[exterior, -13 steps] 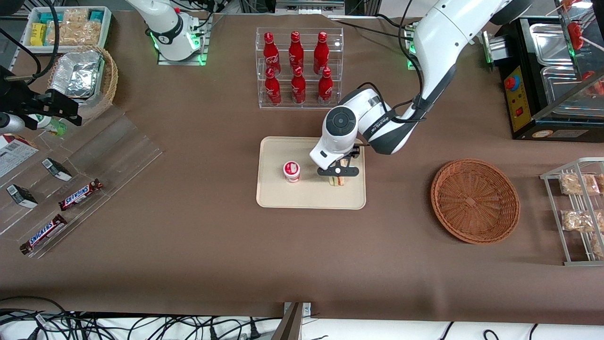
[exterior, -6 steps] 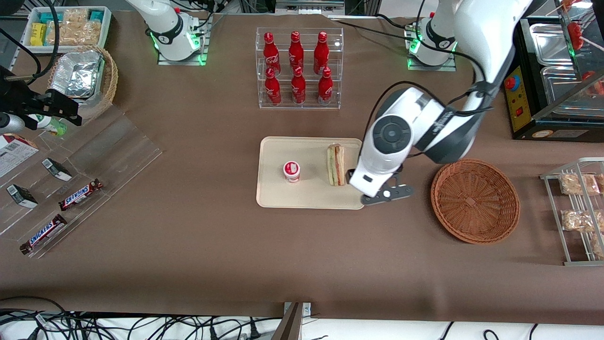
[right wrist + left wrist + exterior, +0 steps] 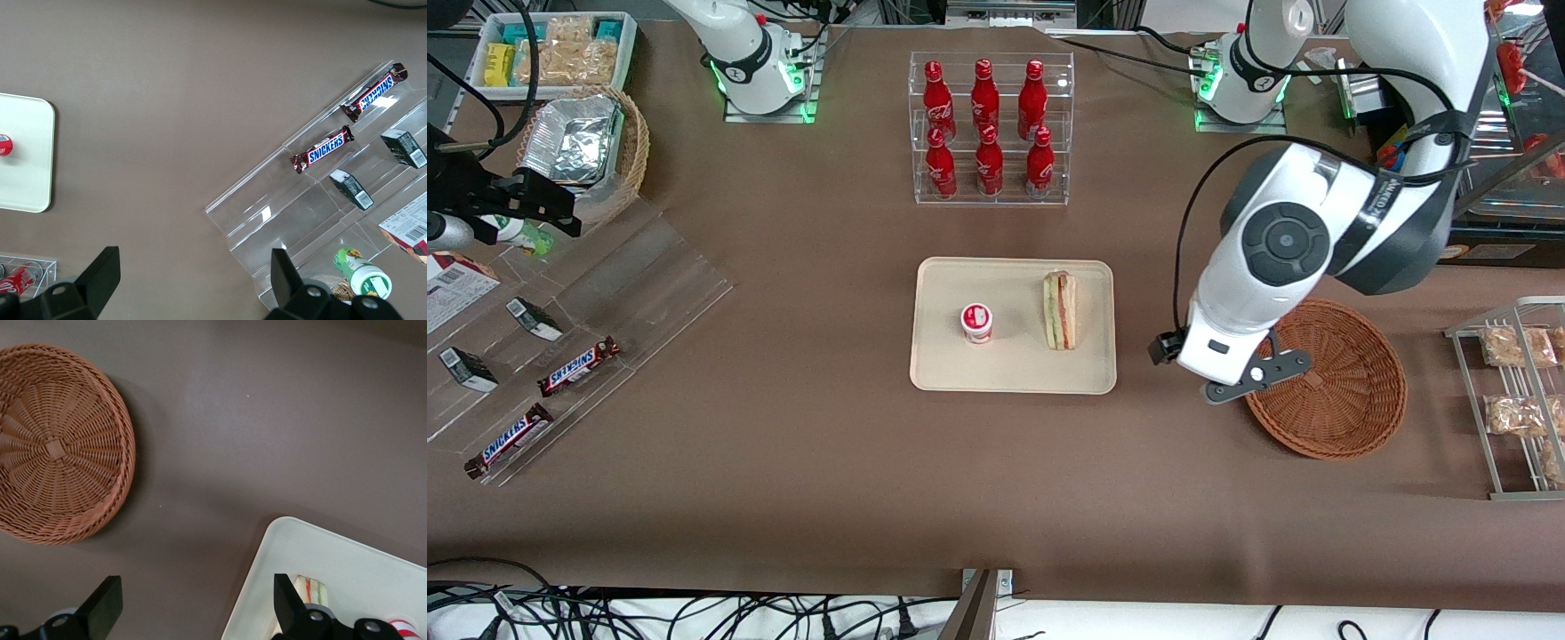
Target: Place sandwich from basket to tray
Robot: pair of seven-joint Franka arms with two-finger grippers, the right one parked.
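The sandwich [image 3: 1060, 311], a wedge of white bread with red and green layers, lies on the beige tray [image 3: 1014, 366] beside a small cup with a red and white lid [image 3: 977, 322]. My gripper [image 3: 1254, 380] hangs open and empty over the brown table, at the rim of the reddish-brown wicker basket [image 3: 1343, 391] on the side facing the tray. The basket holds nothing. The left wrist view shows the basket [image 3: 57, 443], a corner of the tray [image 3: 347, 570], a sliver of the sandwich [image 3: 311, 589] and the open gripper [image 3: 195, 610] above bare tablecloth.
A clear rack of red bottles [image 3: 987, 129] stands farther from the front camera than the tray. A wire rack with snack packets [image 3: 1516, 400] sits toward the working arm's end. An acrylic display with Snickers bars [image 3: 578, 364] and a tan basket of foil packs [image 3: 587, 147] lie toward the parked arm's end.
The gripper let go of the sandwich, which now lies on the tray. It then rose and swung away toward the working arm's end, now passing the basket.
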